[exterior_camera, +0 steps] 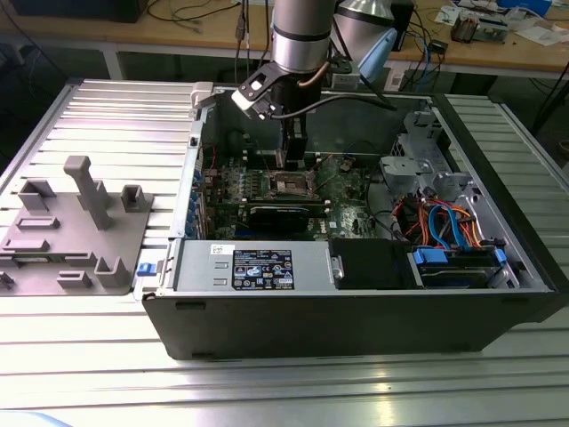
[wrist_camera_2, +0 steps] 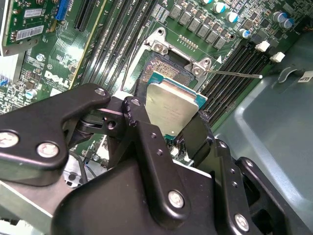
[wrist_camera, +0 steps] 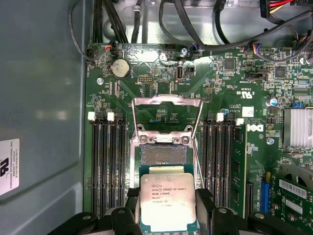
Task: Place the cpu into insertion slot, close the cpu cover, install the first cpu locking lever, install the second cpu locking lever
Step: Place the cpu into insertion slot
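Exterior view. Hovered with the gripper (exterior_camera: 292, 162) just above the insertion slot (exterior_camera: 291, 185) of a green motherboard (exterior_camera: 351, 191), deep inside an open desktop computer case (exterior_camera: 356, 325). Bordered toward the exterior view's right by a drive cage (exterior_camera: 422, 165) and orange and blue cables (exterior_camera: 444, 222), both apart from the socket. Passed over a grey fixture tray (exterior_camera: 71, 236), well apart on the ribbed metal table (exterior_camera: 116, 107) toward the exterior view's left.

Second wrist view. Clamped on the cpu (wrist_camera_2: 171, 110) by two opposite edges, silver face toward the camera. Held above the slot, not seated, with part of the dark contact field in sight beyond the chip. Met a thin locking lever (wrist_camera_2: 234, 74) jutting sideways from the socket's corner, unlatched.

First wrist view. Judged to be the first step, placing the chip, with nothing of the later steps done. Found the cpu cover (wrist_camera: 166, 101) swung up and open beyond the bare slot (wrist_camera: 163, 155). Hemmed in by memory slots (wrist_camera: 107, 161) on both sides of the socket, near the black fingers (wrist_camera: 128, 208). Judged to call for squaring the chip to the socket's rim and lowering it level, clear of the raised cover and the loose lever wires beside it.
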### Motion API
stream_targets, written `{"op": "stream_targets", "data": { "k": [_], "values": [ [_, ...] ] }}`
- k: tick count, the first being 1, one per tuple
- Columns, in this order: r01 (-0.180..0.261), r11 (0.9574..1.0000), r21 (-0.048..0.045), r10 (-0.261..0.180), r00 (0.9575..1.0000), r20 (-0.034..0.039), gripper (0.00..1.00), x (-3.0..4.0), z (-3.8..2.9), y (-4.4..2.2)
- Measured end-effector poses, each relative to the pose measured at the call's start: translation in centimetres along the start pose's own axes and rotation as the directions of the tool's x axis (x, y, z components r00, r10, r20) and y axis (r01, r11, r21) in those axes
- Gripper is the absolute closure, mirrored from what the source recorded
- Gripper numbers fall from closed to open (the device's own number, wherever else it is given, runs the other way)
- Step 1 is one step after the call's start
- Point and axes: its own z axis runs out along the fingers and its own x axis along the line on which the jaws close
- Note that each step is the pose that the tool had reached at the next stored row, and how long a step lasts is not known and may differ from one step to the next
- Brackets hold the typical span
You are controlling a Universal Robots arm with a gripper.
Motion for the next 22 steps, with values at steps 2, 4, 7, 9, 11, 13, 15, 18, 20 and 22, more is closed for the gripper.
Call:
{"op": "stream_targets", "data": {
  "k": [2,4,7,9,11,13,15,18,20,22],
  "values": [
    [0.0,1.0,0.0001,0.0,1.0,0.0002,0.46,0.0,0.17,0.0],
    [0.0,1.0,0.0001,0.0,1.0,0.0001,0.46,0.0,0.32,0.0],
    [0.0,1.0,0.0001,0.0,1.0,0.0001,0.46,0.0,0.39,0.0],
    [0.0,1.0,0.0001,0.0,1.0,0.0002,0.46,0.0,0.56,-0.01],
    [0.0,1.0,0.0001,0.0,1.0,0.0001,0.46,0.0,0.58,-0.01],
    [0.0,1.0,0.0,0.0,1.0,0.0001,0.46,0.0,0.61,0.0],
    [0.0,1.0,0.0,0.0,1.0,0.0001,0.46,0.0,0.68,-0.01],
    [0.0,1.0,0.0,0.0,1.0,0.0,0.46,0.0,0.72,-0.01],
    [0.0,1.0,0.0,0.0,1.0,0.0003,0.46,0.0,0.74,-0.01],
    [0.0,1.0,0.0,0.0,1.0,0.0002,0.46,0.0,0.76,-0.01]
  ]
}}
